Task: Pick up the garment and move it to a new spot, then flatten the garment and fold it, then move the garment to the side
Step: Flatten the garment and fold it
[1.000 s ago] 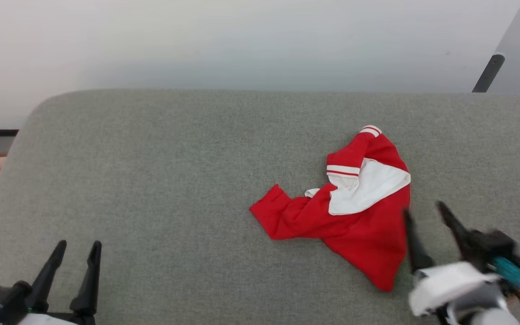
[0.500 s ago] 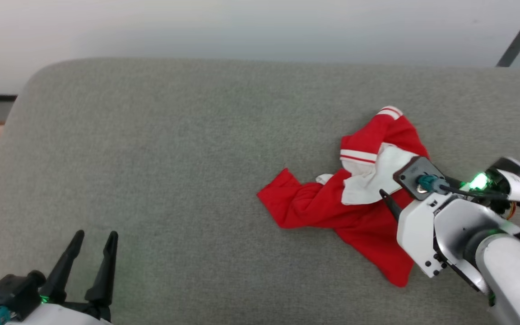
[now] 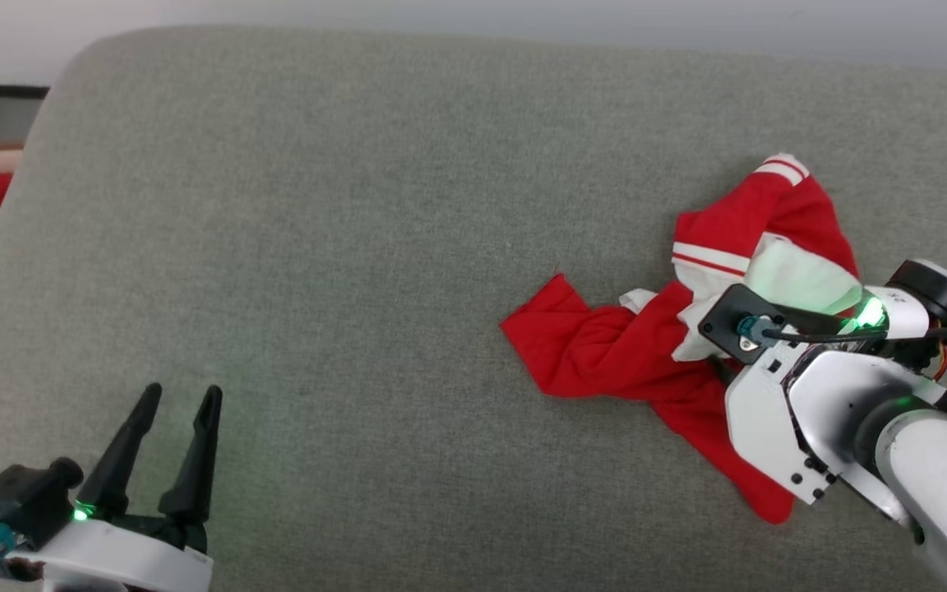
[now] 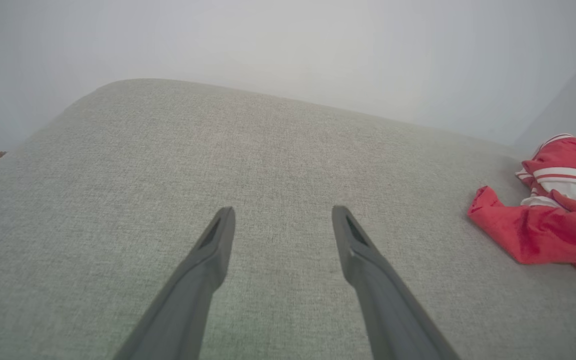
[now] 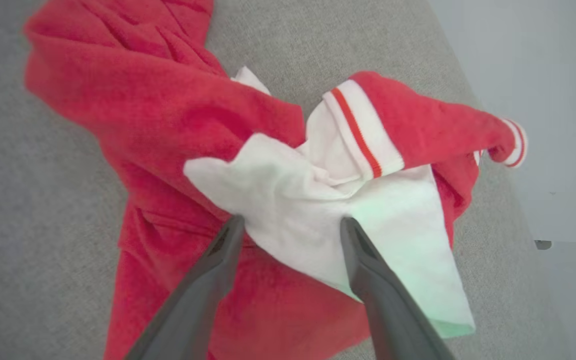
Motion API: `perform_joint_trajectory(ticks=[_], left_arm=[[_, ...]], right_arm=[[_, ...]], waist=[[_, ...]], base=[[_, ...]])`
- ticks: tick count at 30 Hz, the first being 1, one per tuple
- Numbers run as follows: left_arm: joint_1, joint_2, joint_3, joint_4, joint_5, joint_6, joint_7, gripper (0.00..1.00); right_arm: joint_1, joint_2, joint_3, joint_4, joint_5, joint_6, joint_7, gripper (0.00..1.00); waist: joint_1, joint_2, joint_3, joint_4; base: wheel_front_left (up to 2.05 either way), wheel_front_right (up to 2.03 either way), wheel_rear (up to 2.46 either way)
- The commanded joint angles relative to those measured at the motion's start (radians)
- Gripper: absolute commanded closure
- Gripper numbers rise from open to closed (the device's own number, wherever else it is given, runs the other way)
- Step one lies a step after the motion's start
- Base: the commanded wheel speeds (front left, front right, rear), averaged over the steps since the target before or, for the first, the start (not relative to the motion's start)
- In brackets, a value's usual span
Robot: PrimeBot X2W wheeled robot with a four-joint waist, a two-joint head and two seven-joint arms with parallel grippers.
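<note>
Progress stands at step one: your garment (image 3: 605, 362) lies crumpled at the right of the grey surface (image 3: 317, 247), right gripper (image 5: 292, 222) spread wide over its white sleeve with nothing grasped, left gripper (image 3: 182, 393) spread too.

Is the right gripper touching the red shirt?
Cannot tell. Right wrist view: the open right gripper overlaps the jersey shirt, but no contact or gap shows plainly.

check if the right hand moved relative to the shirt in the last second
Yes. The camera shifted too, but against the shirt the right hand went forward from beside its near right edge to over its white part, open.
</note>
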Motion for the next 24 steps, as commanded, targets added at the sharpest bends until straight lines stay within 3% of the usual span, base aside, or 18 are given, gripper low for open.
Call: perform_joint_trajectory(ticks=[1,4,5,6,7,8,18,24], left_arm=[[-0.013,0.004,-0.002,-0.004,-0.006,0.002,0.000,0.00],[-0.020,0.010,-0.003,-0.003,-0.012,0.002,0.000,0.00],[-0.023,0.011,-0.004,-0.002,-0.014,0.002,0.000,0.00],[-0.026,0.012,-0.005,-0.001,-0.015,0.002,0.000,0.00],[-0.029,0.013,-0.005,0.001,-0.017,0.002,0.000,0.00],[-0.031,0.013,-0.005,0.002,-0.018,0.002,0.000,0.00],[-0.009,0.018,0.009,0.001,-0.008,0.002,0.000,0.00],[-0.001,0.027,0.015,-0.013,-0.003,0.002,0.000,0.00]], right_arm=[[-0.020,-0.007,0.006,0.004,-0.011,-0.001,0.004,0.00],[-0.024,-0.004,0.012,0.006,-0.018,-0.001,0.007,0.00],[-0.026,0.000,0.008,0.006,-0.018,-0.001,0.004,0.32],[-0.029,0.005,0.001,0.004,-0.021,-0.001,-0.005,0.56],[-0.030,0.011,-0.007,0.003,-0.025,-0.001,-0.012,0.89],[-0.029,0.015,-0.011,0.003,-0.028,-0.001,-0.018,1.00],[0.027,0.016,-0.138,-0.067,-0.048,-0.001,-0.044,1.00],[0.121,-0.009,-0.347,-0.150,-0.078,-0.001,-0.037,1.00]], waist=[[0.0000,0.0000,0.026,0.011],[0.0000,0.0000,0.040,0.010],[0.0000,0.0000,0.043,0.010],[0.0000,0.0000,0.045,0.009],[0.0000,0.0000,0.046,0.007],[0.0000,0.0000,0.046,0.005],[0.0000,0.0000,0.021,-0.044],[0.0000,0.0000,0.024,-0.071]], base=[[0.00,0.00,0.00],[0.00,0.00,0.00],[0.00,0.00,0.00],[0.00,0.00,0.00],[0.00,0.00,0.00],[0.00,0.00,0.00],[0.00,0.00,0.00],[0.00,0.00,0.00]])
